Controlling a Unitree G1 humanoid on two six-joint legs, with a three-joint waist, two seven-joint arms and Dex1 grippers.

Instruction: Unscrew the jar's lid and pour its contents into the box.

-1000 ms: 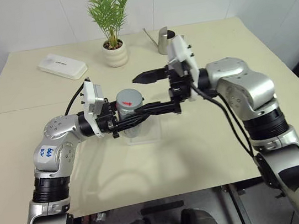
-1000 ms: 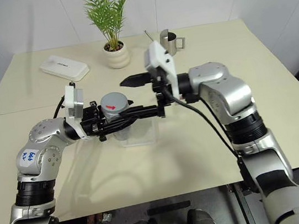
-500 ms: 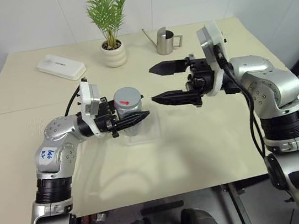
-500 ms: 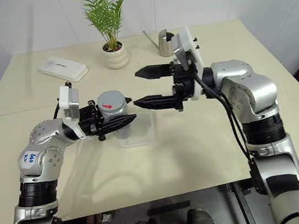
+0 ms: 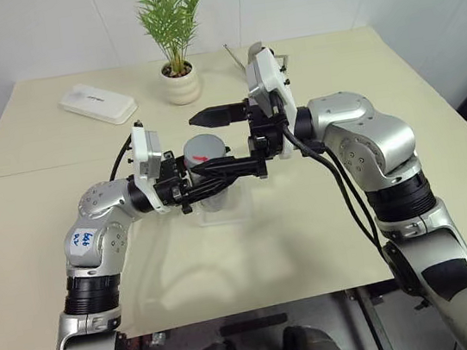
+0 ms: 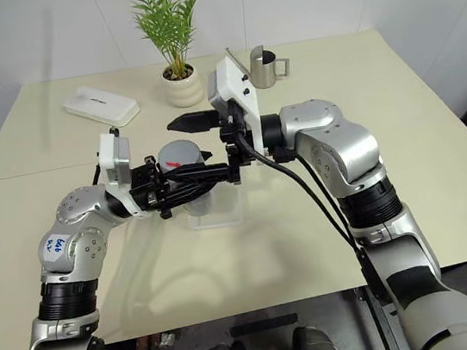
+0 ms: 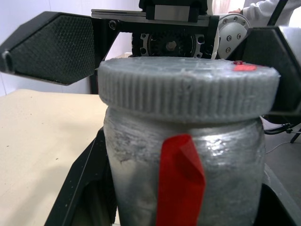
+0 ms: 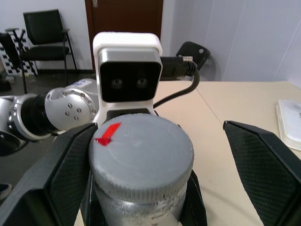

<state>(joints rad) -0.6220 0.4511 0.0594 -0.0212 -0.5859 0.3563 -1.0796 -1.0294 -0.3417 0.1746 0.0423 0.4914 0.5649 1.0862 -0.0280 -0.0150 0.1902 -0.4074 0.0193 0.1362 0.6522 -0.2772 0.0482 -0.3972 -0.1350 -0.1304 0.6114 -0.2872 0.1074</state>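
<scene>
Head views: the jar (image 5: 209,187) is being held upright above the counter (image 5: 326,214) by the left end effector (image 5: 196,185), whose black fingers are being kept clenched on the jar's body. The lid (image 5: 204,147), grey with a red mark, is being carried on the jar's mouth. The right end effector (image 5: 212,143) is being presented from the opposite side with its fingers spread wide, one on the far side of the lid and one on the near side, neither being seen to press on it. The box (image 5: 225,209), a clear shallow tray, is being shown directly beneath the jar. Open counter is being left toward the near edge and to the right; a white case (image 5: 97,103), a potted plant (image 5: 179,82) and a steel watering can (image 6: 263,64) are being kept well apart along the far edge.

Left wrist view: the jar (image 7: 183,174), with a red strip on its side, is being gripped between the left fingers (image 7: 82,183); the ribbed lid (image 7: 188,89) is being flanked by the right end effector's pads (image 7: 51,47).

Right wrist view: the lid (image 8: 141,157) is being framed between the two spread fingers (image 8: 265,169), with a clear gap on one side.
</scene>
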